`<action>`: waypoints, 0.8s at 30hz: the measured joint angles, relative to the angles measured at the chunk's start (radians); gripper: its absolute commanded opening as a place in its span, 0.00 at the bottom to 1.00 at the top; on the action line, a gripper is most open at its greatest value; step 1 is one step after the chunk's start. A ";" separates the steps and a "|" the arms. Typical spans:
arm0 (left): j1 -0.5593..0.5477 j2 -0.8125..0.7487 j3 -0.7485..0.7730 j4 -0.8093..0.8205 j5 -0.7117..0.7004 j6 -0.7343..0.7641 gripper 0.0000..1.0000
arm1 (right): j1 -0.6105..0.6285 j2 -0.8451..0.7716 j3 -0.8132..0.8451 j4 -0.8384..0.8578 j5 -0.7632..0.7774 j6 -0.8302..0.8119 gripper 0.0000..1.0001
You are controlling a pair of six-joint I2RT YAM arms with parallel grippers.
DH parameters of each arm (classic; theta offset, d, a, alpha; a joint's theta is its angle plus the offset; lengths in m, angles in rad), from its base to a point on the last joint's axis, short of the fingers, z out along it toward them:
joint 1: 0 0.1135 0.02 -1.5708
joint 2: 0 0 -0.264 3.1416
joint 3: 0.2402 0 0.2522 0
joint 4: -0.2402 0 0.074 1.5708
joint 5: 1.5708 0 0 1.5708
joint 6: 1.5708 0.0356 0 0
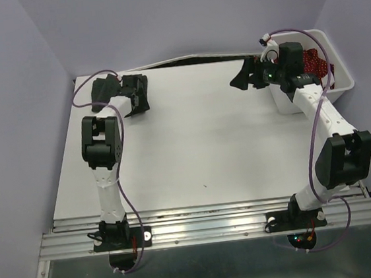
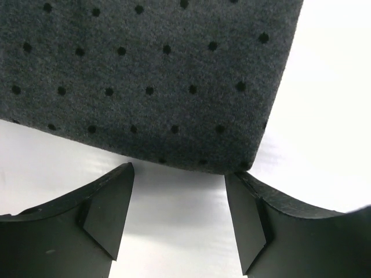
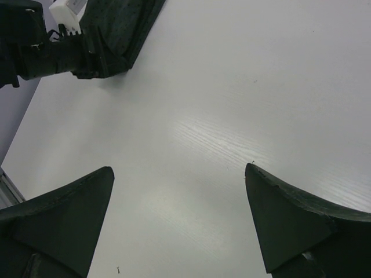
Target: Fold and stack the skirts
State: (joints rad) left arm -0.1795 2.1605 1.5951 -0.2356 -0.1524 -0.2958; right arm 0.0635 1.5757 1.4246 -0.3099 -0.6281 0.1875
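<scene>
So the big white bench (image 1: 199, 144) is mostly bare. The white bin (image 1: 339, 84) sits at the far right, and the dark dotted skirt (image 2: 145, 81) lies flat in the far left corner. It looks folded to me, with a crisp corner facing the left tool (image 2: 179, 214). That tool is parted with nothing in it, sitting just near of the skirt's edge, and one finger is about touching the corner. The red skirt (image 1: 315, 62) is bunched up in the bin. The right tool (image 3: 179, 220) is wide open and empty, hanging over bare bench just left of the bin.

My guess is the dark one's done and the red is next. I'd lift the left tool straight off so it doesn't snag that corner. Then grab the red by an edge, not the wad.

I can't spot the white skirt anywhere. The right arm covers part of the bin, and the dark skirt's far side is cut off.
</scene>
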 measured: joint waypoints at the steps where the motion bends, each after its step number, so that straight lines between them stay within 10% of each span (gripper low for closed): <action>1: 0.013 0.029 0.046 -0.003 0.002 0.006 0.73 | 0.000 0.002 0.000 0.000 0.000 0.000 1.00; 13: 0.028 0.060 0.098 0.024 0.027 0.173 0.98 | -0.010 0.003 0.017 -0.011 0.032 -0.011 1.00; 18: -0.082 -0.254 -0.133 0.048 0.065 0.343 0.98 | -0.106 0.063 0.223 -0.089 0.102 -0.035 1.00; 24: -0.148 -0.548 -0.041 0.055 0.177 0.357 0.98 | -0.338 0.199 0.557 -0.137 0.182 -0.084 1.00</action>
State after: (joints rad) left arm -0.3279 1.6123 1.5539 -0.1806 0.0250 0.0608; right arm -0.2749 1.7748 1.9812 -0.4473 -0.4458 0.1036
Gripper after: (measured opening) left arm 0.985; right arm 0.998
